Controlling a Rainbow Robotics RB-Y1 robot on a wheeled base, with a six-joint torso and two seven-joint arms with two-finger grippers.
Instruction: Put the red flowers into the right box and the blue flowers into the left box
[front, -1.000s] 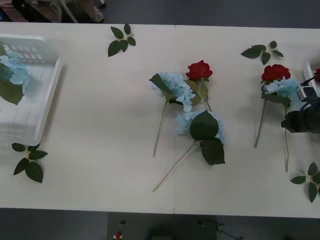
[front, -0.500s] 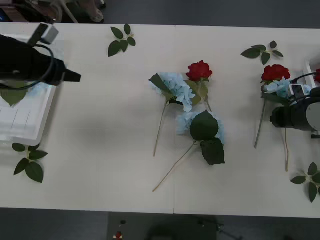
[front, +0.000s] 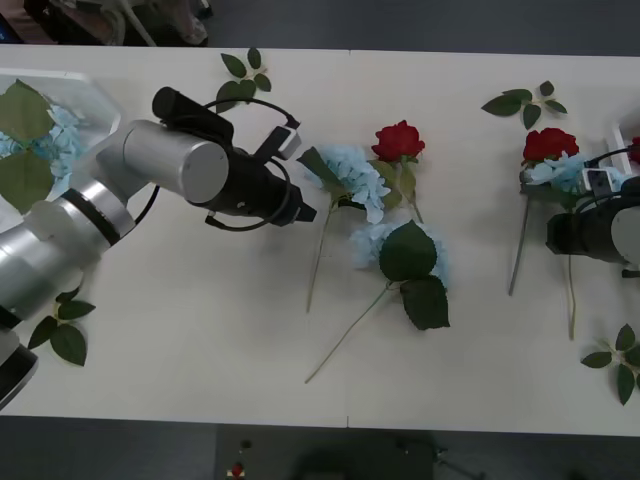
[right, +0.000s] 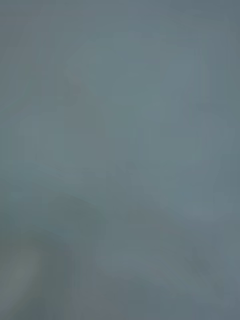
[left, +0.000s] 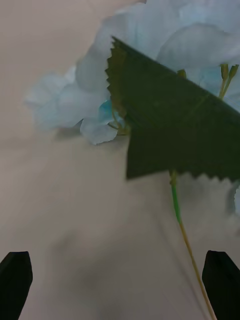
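L box (front: 95, 100) holds a blue flower (front: 45, 140) w/ leaves; left end effector (front: 300, 205) hovers open, empty, beside centre hydrangea (front: 352, 175); right end effector at bench's right edge, grip unclear.

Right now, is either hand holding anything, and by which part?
Left hand is open and empty, poised over a blue flower at mid-table. Right hand sits by the right-edge flowers; whether it grips anything cannot be told.

A long cream table (front: 200, 380) (a seam down its middle) — dark grey floor (front: 450, 25) beyond both edges.
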